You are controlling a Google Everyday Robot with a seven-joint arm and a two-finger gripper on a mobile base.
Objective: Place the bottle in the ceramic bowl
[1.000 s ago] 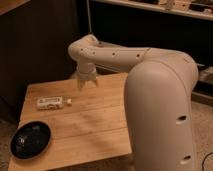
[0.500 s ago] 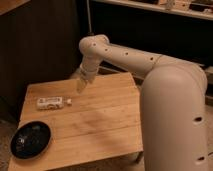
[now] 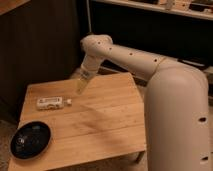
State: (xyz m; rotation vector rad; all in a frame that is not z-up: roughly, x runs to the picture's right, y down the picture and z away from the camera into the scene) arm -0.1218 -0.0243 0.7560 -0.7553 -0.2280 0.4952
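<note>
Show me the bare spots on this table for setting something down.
Bare: the table right of the bottle and ceramic bowl, middle through right edge. Crowded: the left side; the end effector hangs near the bottle's cap.

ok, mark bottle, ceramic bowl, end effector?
bottle [image 3: 50, 103], camera view, label mid-body
ceramic bowl [image 3: 30, 141], camera view, bare inside
end effector [image 3: 80, 90], camera view, between fingertips, over table [image 3: 102, 122] right of bottle

Claw [image 3: 81, 89] above table [image 3: 110, 125], bare wood toward bottle [image 3: 50, 103]
</note>
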